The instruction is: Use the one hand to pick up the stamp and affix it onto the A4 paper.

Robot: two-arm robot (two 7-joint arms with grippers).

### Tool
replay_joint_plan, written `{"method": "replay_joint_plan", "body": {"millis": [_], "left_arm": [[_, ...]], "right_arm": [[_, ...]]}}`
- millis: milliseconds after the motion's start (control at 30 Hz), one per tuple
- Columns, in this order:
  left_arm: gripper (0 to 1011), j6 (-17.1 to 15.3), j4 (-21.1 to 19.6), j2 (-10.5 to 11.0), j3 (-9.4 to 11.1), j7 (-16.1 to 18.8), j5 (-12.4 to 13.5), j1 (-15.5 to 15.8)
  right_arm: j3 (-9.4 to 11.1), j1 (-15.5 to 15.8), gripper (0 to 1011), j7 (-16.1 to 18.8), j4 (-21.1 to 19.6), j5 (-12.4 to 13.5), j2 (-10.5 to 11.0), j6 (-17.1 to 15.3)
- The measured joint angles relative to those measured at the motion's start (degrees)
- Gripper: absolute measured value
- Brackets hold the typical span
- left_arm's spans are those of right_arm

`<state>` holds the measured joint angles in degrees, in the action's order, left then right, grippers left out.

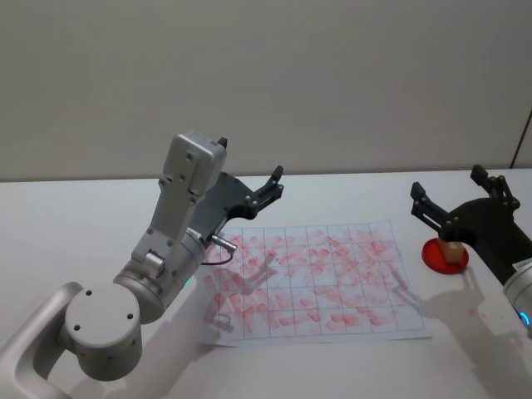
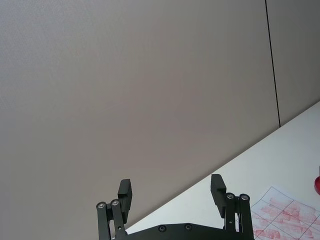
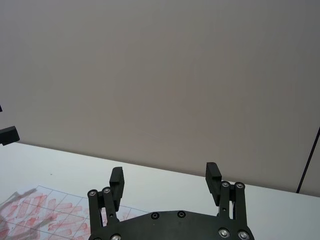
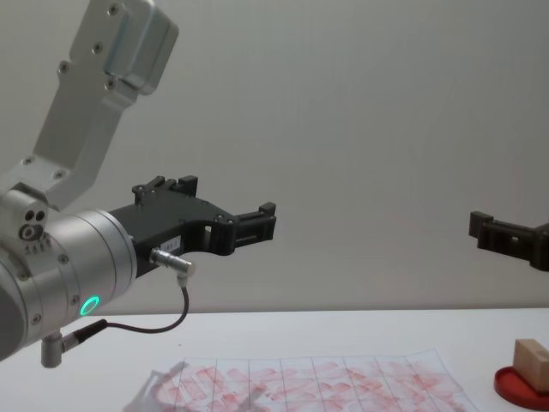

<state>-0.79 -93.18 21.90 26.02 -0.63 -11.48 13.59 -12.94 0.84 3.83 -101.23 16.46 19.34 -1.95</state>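
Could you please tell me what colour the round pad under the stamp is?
Red; the ink pad shows best in the head view.

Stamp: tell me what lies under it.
The stamp stands on the red ink pad. The pad's rim shows beside it; the part beneath the stamp is covered.

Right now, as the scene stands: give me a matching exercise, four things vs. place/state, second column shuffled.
Things:
1. stamp
2. A4 paper
3. left gripper
4. right gripper

Place or state:
A. open, raised on the robot's left
B. standing on the red ink pad
C. open, raised on the robot's right, near the ink pad
D. flat on the table, grid full of red prints

Pairs: 1-B, 2-D, 3-A, 4-C.
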Motion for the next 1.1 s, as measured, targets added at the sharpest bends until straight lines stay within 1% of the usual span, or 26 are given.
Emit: {"method": "replay_joint_plan", "body": {"millis": [1100], "left_arm": [[1001,0.0,0.0,0.0,0.0,0.0,0.0,0.0]], "right_arm": [[0.0,0.0,1003,0.0,0.0,0.0,0.0,0.0]]}}
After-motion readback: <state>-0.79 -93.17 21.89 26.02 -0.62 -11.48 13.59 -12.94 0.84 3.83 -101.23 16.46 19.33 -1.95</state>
